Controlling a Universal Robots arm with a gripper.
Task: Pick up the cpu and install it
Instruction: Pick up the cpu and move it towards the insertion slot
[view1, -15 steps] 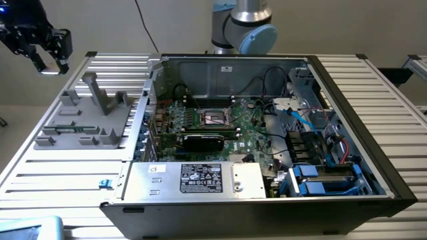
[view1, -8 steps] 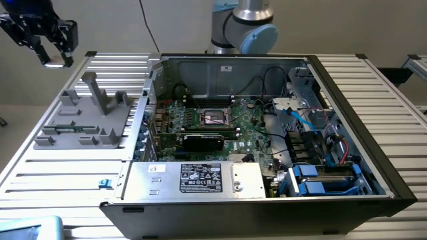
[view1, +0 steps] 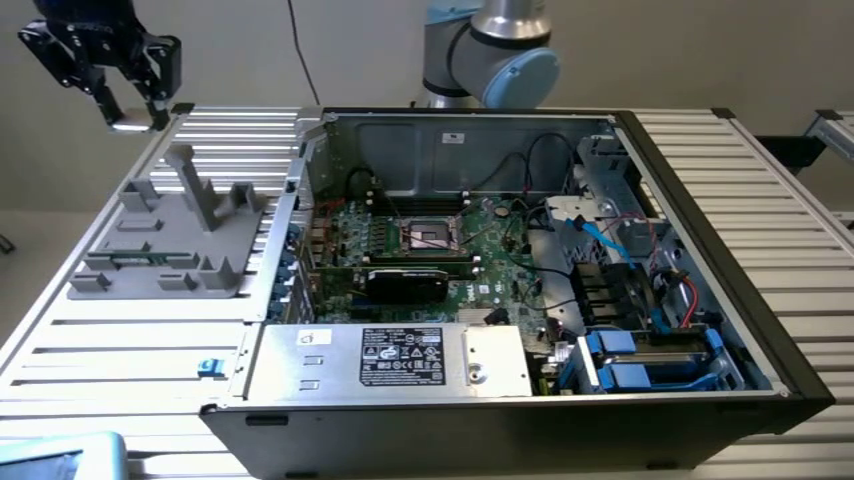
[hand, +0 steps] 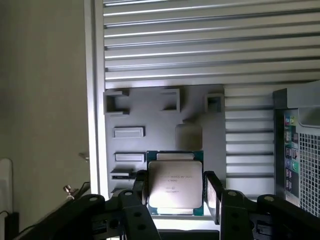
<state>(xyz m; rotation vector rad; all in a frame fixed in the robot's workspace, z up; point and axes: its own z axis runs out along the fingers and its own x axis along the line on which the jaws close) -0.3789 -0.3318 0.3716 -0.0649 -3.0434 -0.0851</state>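
Nearest, seen from the wrist: black gripper (hand: 175, 189) clamped on the cpu (hand: 175, 175), one finger pressed to each of two opposite edges. Small flat square chip, pale silver metal lid facing the camera, thin green board showing as a border around it. Faint printed text on the lid, too small to read.

Probably very light and quite stiff, with no flex between the fingers. Likely slick on the polished lid, so better held by the side edges of the green board, as here. Judged fragile underneath and at the corners: worth a gentle squeeze, level carriage and no scraping.

Below the chip, well apart from it: a grey moulded fixture (hand: 165, 125) with shallow pockets and raised tabs, lying on the ribbed aluminium table (hand: 210, 50).

In the exterior view, held high over the table's far corner on the exterior view's left, above that fixture.

Farther toward the exterior view's right: an open computer case (view1: 534, 425) on the same table. Inside, a green motherboard with a dark square socket (view1: 430, 235) in a metal frame, and just nearer than it a black rectangular block (view1: 407, 283).

Picked up, then, and not yet installed.
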